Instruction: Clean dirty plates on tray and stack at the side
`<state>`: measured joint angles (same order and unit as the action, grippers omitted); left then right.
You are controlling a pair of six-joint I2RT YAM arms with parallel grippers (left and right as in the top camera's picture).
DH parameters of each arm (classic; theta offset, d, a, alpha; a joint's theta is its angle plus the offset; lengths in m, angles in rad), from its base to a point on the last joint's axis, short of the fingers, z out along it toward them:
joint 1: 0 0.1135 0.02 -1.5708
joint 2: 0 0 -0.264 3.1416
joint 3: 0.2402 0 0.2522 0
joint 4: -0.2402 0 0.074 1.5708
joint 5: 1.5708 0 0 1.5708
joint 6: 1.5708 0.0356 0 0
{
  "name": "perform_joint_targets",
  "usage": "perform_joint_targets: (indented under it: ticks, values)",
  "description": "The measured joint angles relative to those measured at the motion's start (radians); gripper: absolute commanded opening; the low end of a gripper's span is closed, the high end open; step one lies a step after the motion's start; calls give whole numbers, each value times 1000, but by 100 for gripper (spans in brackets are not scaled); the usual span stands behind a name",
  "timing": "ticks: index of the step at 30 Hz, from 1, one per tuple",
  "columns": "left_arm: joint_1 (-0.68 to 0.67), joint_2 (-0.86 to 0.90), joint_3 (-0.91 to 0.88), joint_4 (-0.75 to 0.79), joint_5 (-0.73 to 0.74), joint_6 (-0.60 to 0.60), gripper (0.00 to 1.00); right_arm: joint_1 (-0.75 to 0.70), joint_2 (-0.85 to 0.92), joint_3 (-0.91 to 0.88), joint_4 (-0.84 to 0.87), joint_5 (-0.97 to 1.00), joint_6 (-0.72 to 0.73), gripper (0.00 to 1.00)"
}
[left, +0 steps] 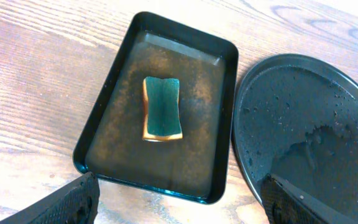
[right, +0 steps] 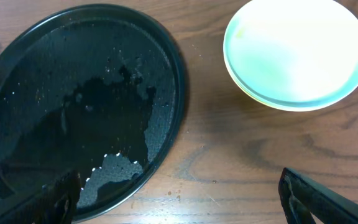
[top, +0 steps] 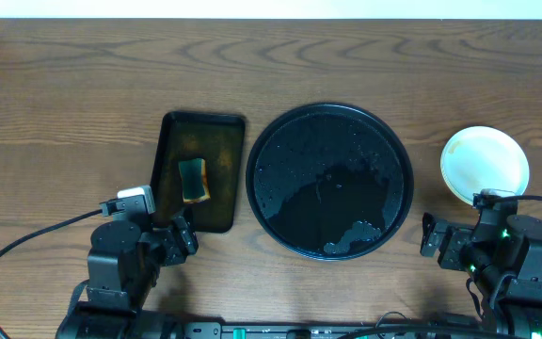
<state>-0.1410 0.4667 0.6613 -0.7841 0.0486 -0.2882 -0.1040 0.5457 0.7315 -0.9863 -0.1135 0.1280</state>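
The round black tray point(top: 280, 141) sits mid-table, wet and holding no plates; it also shows in the left wrist view point(left: 303, 93) and the right wrist view point(right: 79, 93). The plates point(top: 485, 164) are stacked on the table right of the tray, a pale mint one on top point(right: 294, 53) with a pale yellow rim just under it. My left gripper point(top: 182, 240) is open and empty, near the front of the rectangular tray point(left: 179, 202). My right gripper point(top: 440, 240) is open and empty over bare table point(right: 179, 199), in front of the stack.
A smaller rectangular black tray point(top: 172, 132) lies left of the round tray, holding a sponge with a green top and yellow underside point(top: 194, 179), also in the left wrist view point(left: 161, 109). Cables run along the table's front at both arms.
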Motion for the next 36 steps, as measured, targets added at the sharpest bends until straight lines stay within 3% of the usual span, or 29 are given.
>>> perform_joint_targets:
  ticks: [6, 16, 27, 36]
  values:
    - [0, 0, 0, 0, 0, 0, 83, 25, -75, -21, 34, 17, -8, 99]
    - [0, 0, -3, 0, -1, 0, 83, 170, -500, -312, 493, 14, -61, 99]
    - [0, 0, -4, 0, -3, 0, 83, 170, -535, -678, 1056, 19, -72, 99]
    - [0, 0, -4, -1, -3, 0, 83, 170, -532, -725, 922, 28, -96, 99]
